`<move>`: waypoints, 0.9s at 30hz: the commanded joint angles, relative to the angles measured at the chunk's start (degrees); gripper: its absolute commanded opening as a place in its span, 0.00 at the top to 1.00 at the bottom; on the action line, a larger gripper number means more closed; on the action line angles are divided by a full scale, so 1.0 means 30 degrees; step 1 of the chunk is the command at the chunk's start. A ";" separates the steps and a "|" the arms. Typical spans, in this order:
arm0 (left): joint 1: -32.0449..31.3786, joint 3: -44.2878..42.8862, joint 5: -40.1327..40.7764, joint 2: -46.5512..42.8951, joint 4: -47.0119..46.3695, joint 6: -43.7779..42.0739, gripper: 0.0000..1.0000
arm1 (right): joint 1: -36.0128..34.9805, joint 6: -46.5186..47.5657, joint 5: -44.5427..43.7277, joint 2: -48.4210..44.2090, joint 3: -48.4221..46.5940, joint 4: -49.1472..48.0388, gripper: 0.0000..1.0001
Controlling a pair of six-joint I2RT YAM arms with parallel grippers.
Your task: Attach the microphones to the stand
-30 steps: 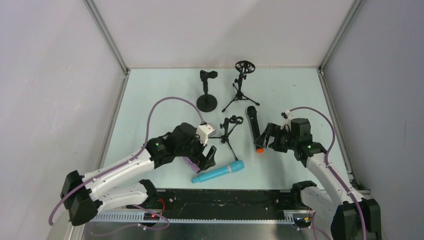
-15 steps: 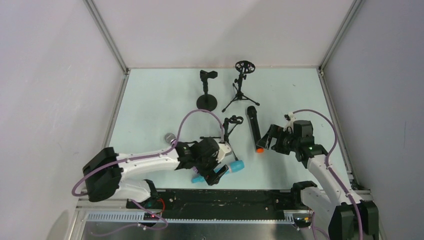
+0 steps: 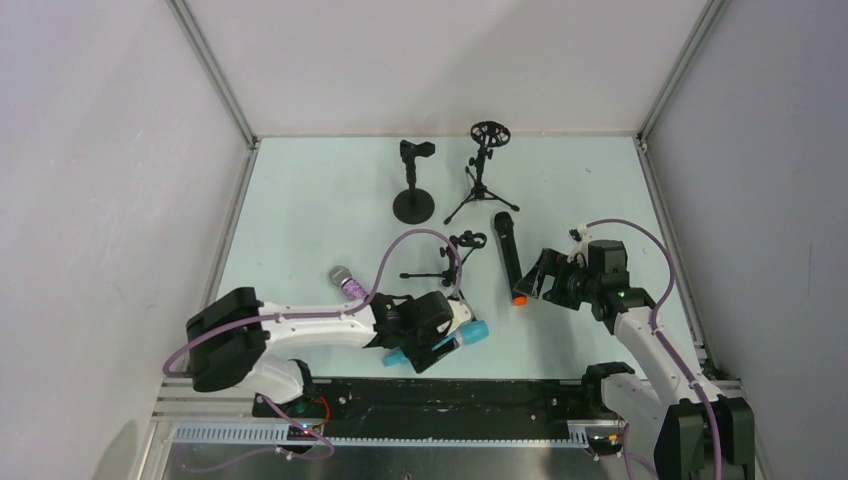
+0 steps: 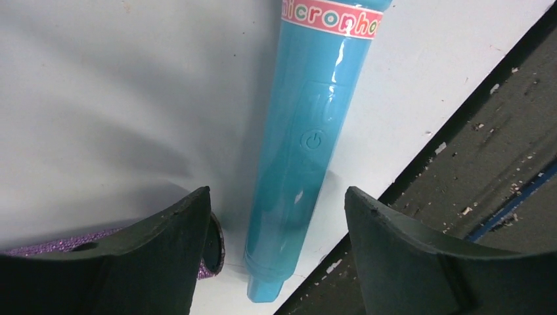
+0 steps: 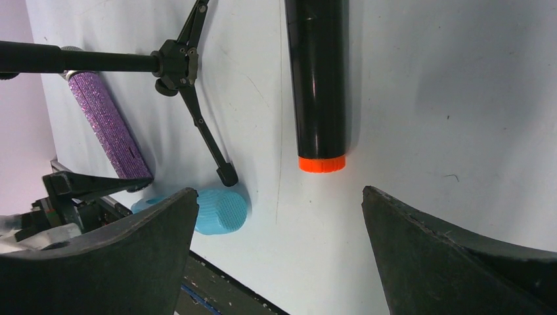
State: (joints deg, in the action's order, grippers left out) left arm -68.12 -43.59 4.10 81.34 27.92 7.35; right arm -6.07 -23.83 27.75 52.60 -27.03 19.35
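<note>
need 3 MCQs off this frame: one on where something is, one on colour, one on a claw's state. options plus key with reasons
1. Where is the turquoise microphone?
A) on the table, between the fingers of the left claw
B) lifted clear of the table
C) at the table's far edge

2. What colour is the end cap of the black microphone?
A) green
B) orange
C) white

3. The right claw is:
A) shut on the black microphone
B) shut, empty
C) open, empty

Key: 1 A, a finger shows either side of it; 2 B, the cap is plainly orange; 3 C, its fingers stand wide apart, short of the microphone.
</note>
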 commanded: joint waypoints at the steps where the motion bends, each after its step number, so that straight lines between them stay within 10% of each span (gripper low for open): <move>1: -0.0113 -0.0909 0.0004 0.0709 -0.0057 -0.0622 0.23 | 0.0111 0.0180 0.0387 0.0001 -0.0015 -0.0470 0.00; 10: -0.0091 -0.1683 -0.0936 0.2425 0.0123 -0.0906 0.51 | 0.0202 0.0240 0.0380 -0.0294 -0.0015 -0.0276 0.00; 18: -0.0096 -0.2492 -0.0539 0.2302 0.0892 -0.1155 0.96 | 0.0422 0.0016 0.0655 -0.0177 -0.0015 -0.0608 0.00; 27: -0.0095 -0.4141 0.1806 -0.0182 0.1364 -0.0876 1.00 | 0.0679 -0.0196 0.0791 -0.1002 -0.0037 -0.0436 0.00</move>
State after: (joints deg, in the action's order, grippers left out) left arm -68.36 -52.10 5.06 86.32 32.25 4.51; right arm -4.67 -23.94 28.99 51.72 -27.00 18.92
